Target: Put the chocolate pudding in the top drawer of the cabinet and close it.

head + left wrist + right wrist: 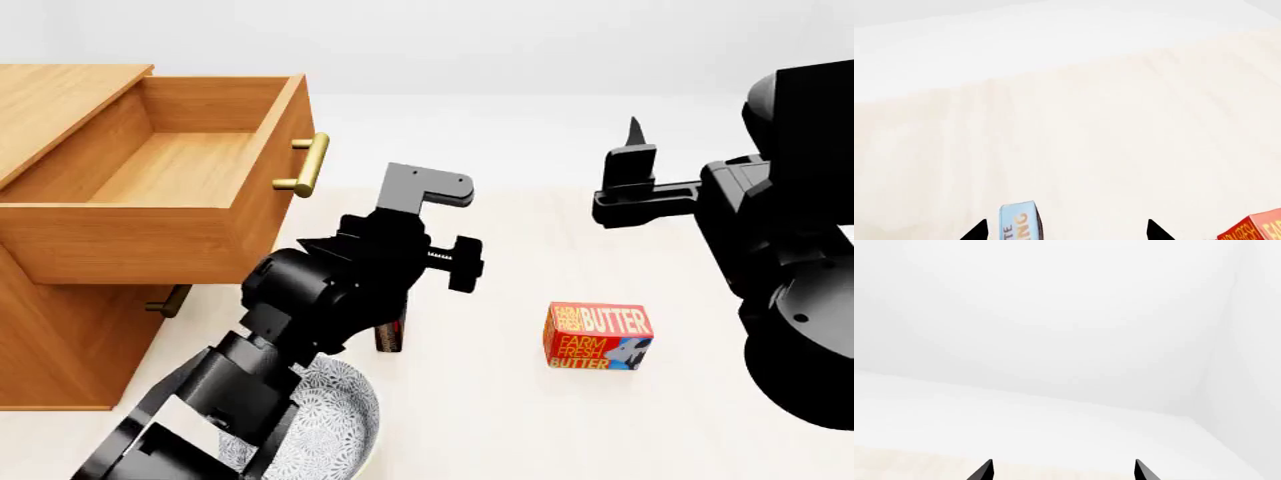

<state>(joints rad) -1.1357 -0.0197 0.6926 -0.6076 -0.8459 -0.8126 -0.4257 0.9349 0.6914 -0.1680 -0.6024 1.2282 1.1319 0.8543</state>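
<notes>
Orange-brown wood made up the cabinet [60, 330], which stood at the left edge of the pale floor [694, 430] in the head view; its top drawer [160, 215] was pulled well out and showed a bare wooden bottom, with its brass bar handle [304, 165] on the front face; only a bit of the lower drawer's handle [167, 300] showed beneath it. Near the cabinet's front, the left arm [320, 310] reached down over the chocolate pudding [390, 335], a slim dark box standing on edge on the floor, mostly hidden behind the arm; in the left wrist view its light blue lettered edge [1021, 222] rose between the two black fingertips [976, 232] of the left gripper [1066, 231], nearer to one of them; the jaws stood wide apart and did not close on it. A red-orange butter box [598, 337] lay on the floor well to the right of the pudding; its corner [1254, 227] also showed in the left wrist view. A patterned bowl [327, 430] sat at the near edge of the floor, partly under the left arm. The right gripper [1063, 471] was raised clear of the floor, its tips spread wide with nothing between them.
</notes>
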